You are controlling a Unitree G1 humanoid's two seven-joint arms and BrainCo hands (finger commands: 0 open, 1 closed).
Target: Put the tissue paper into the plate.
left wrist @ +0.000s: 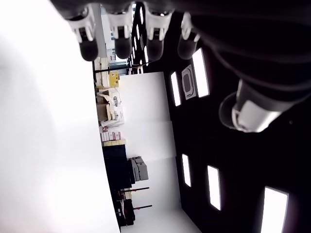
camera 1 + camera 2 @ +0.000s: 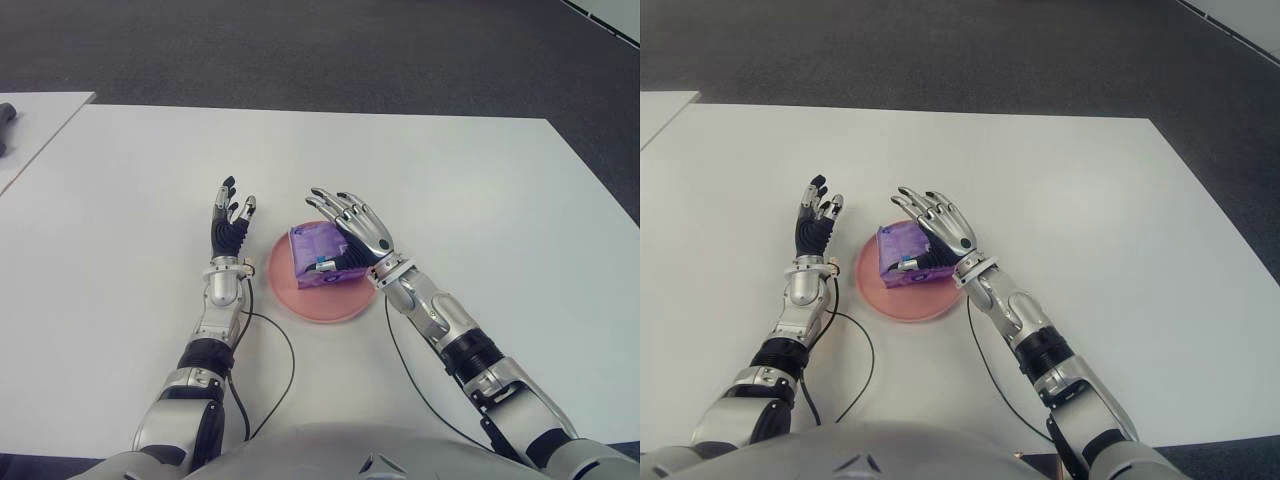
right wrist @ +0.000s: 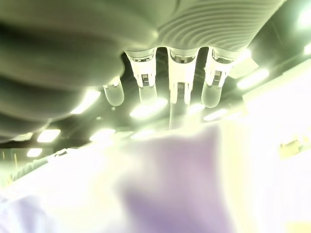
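The purple tissue paper pack (image 2: 318, 256) sits in the pink plate (image 2: 300, 296) on the white surface (image 2: 480, 200); the right robot hand (image 2: 350, 225) is beside it, fingers spread, apparently releasing; the left robot hand (image 2: 231, 222) is open and empty left of the plate.

Left hand (image 1: 160, 43) fingers (image 1: 90, 46) extended and spread, holding nothing, white table (image 1: 43, 160) beside, ceiling lights (image 1: 199, 73)

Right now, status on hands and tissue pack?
Right hand open beside tissue pack. Pack sits on pink plate. Left hand open, left of plate. Nothing blocking.
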